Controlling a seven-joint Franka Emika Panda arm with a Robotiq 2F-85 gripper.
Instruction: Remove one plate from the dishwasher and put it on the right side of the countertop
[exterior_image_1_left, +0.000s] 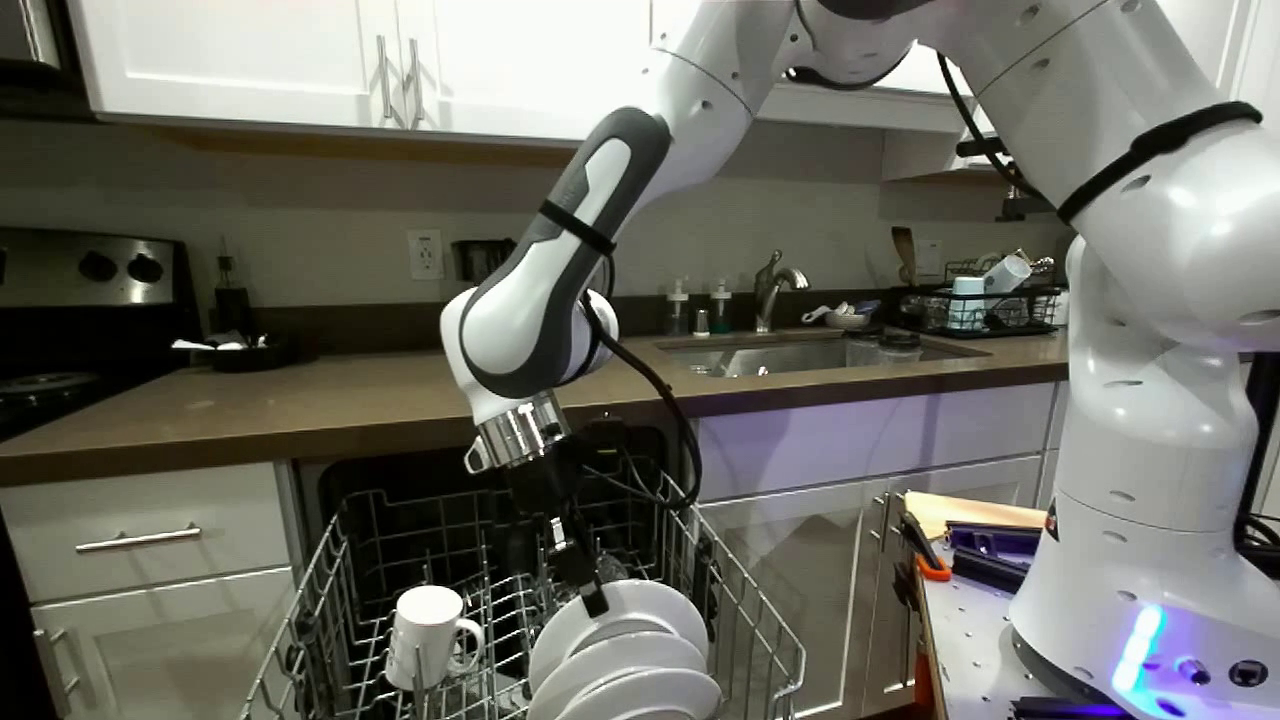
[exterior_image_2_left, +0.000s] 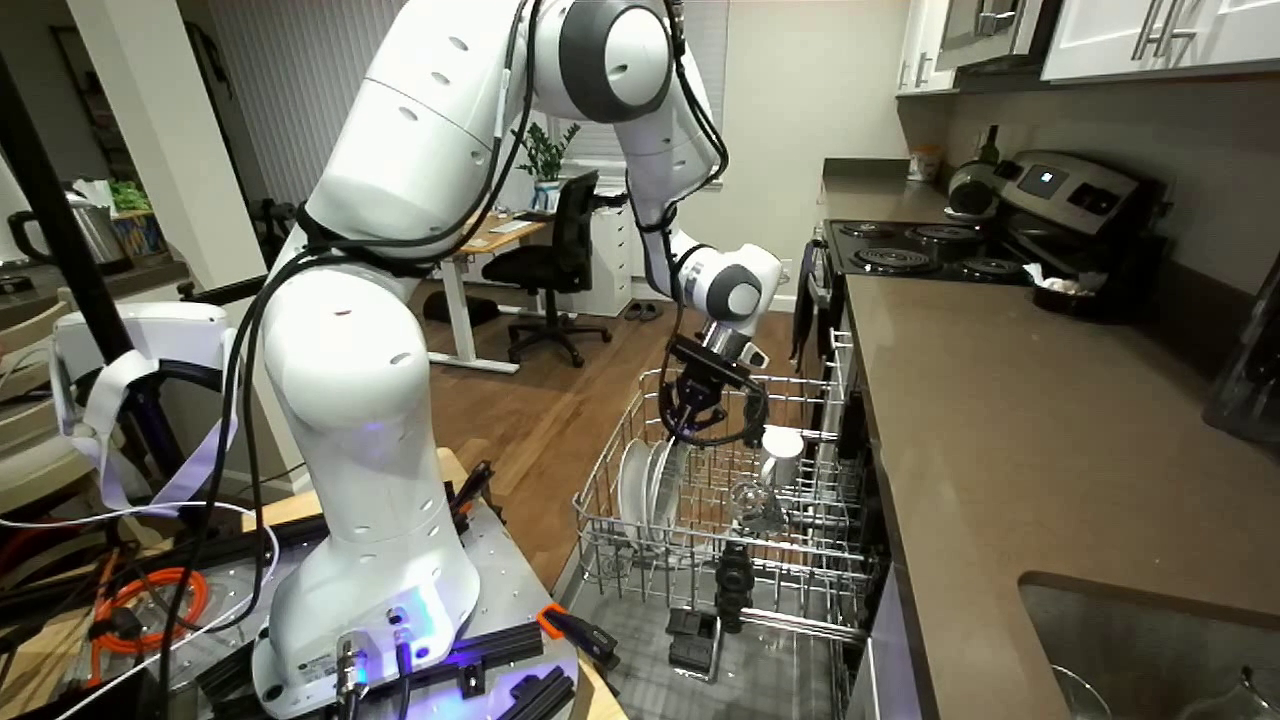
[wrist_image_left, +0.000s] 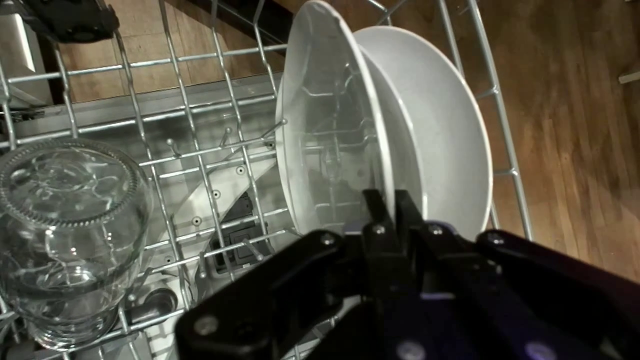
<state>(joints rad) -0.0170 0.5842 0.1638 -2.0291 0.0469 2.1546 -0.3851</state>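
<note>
One gripper (wrist_image_left: 393, 206); fingers (wrist_image_left: 378, 215) doing what?

Pinching the rim of the plate (wrist_image_left: 335, 110), narrow. It's standing in the rack (wrist_image_left: 513, 171), other white plates (wrist_image_left: 440, 115) sitting just beside it.

Lifting tips?

I'm guessing: keeping the pinch firm, drawing straight up its slot, not scraping the others, clearing the rack before swinging out of the dishwasher (exterior_image_2_left: 780, 675).

And the countertop (exterior_image_2_left: 1010, 420), farthest off?

Lying beyond; lowering gently there, right side.

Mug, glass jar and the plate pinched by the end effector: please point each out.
Mug (exterior_image_1_left: 424, 630): in an exterior view, on the side of its body.
Glass jar (wrist_image_left: 75, 245): in the wrist view, on its clear side wall.
Pinched plate (wrist_image_left: 340, 125): in the wrist view, on its face.
</note>
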